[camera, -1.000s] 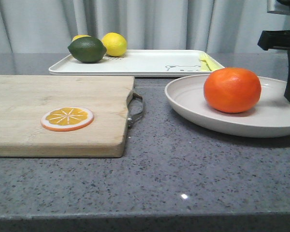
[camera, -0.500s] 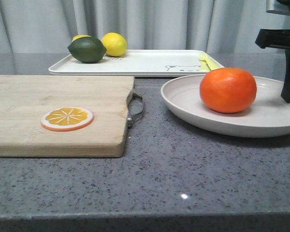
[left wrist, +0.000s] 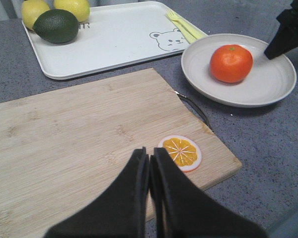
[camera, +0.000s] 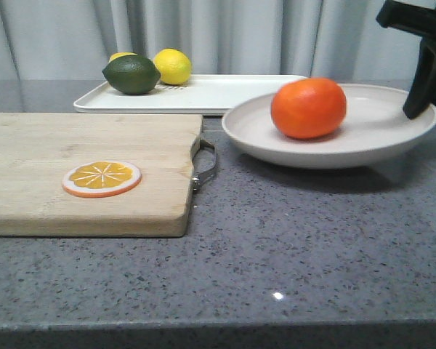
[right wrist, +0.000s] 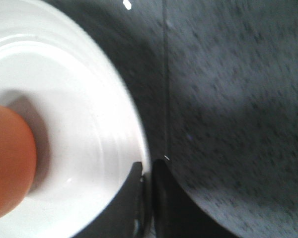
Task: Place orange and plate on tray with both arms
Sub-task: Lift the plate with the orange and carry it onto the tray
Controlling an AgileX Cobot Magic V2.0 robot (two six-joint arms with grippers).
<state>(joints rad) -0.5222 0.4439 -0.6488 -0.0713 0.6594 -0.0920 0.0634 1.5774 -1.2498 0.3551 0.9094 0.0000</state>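
- Plate (camera: 363, 134) is held off the desk (camera: 276, 247), shadow beneath it, near the tray's front edge and right of the board (camera: 73, 174).
- Right gripper (right wrist: 146, 173) is clamped on the plate's rim, one finger inside and one outside (clearest in the right wrist view).
- Orange (camera: 309, 107) sits inside the plate, toward its left side.
- Tray (left wrist: 114, 37) lies on the desk behind the board; a lime (left wrist: 56, 26) and two lemons (left wrist: 72, 7) occupy its far left corner, yellow forks (left wrist: 184, 27) its right end.
- Left gripper (left wrist: 150, 173) hovers above the board with its fingers pressed together, holding nothing.
- Orange slice (left wrist: 180, 152) lies flat on the board, near its handle end.
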